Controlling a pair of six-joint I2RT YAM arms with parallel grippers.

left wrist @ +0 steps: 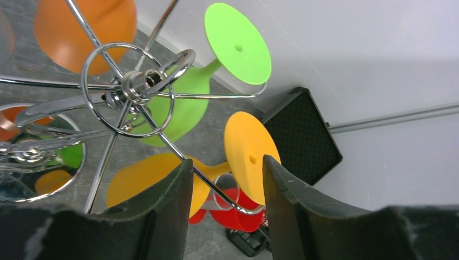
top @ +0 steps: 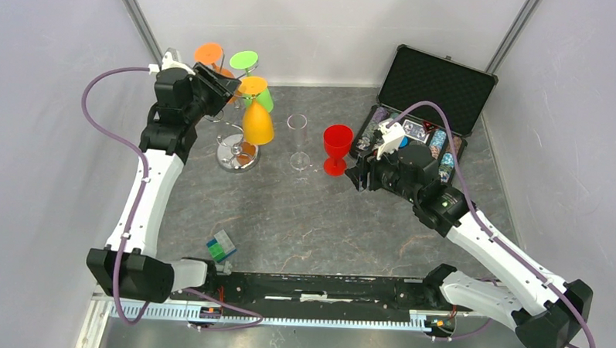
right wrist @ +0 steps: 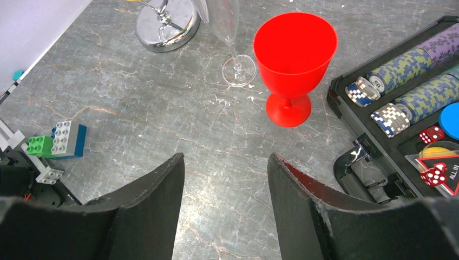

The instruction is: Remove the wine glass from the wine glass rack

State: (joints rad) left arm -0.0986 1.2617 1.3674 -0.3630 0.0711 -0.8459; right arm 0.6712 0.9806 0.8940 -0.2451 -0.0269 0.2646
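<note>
**Step in hand:** approach to grasp. The left pincer (left wrist: 227,161) is at the shiny silver wire wine glass rack (top: 236,152), lined up on the yellow plastic wine glass (left wrist: 249,146). This glass hangs upside down from one of the rack's wire arms, on the side facing the middle of the table (top: 303,228). No glass is held at this point.

**Left pincer:** the jaws stand apart. In the wrist view the yellow wine glass's thin stem shows in the gap between the two fingers (left wrist: 173,206). Neither pad appears to touch it. How far the stem sits beyond the fingertips cannot be told.

**Next move, as judged:**
- Bring the jaws together on the stem below the round foot.
- Slide the foot outward along the wire arm until it clears the curled end, then lower the glass away.
- Keep off the neighbouring green wine glass (left wrist: 238,43) and orange wine glass (left wrist: 86,21), which hang close by.

**Left arm pose:** stretched forward and raised to the top of the rack, with the wrist turned toward the hub.

**Right arm:** well above the table, beside a red plastic goblet (right wrist: 295,54) and a clear glass flute (right wrist: 239,70). The right pincer (right wrist: 227,157) is apart and empty.
</note>
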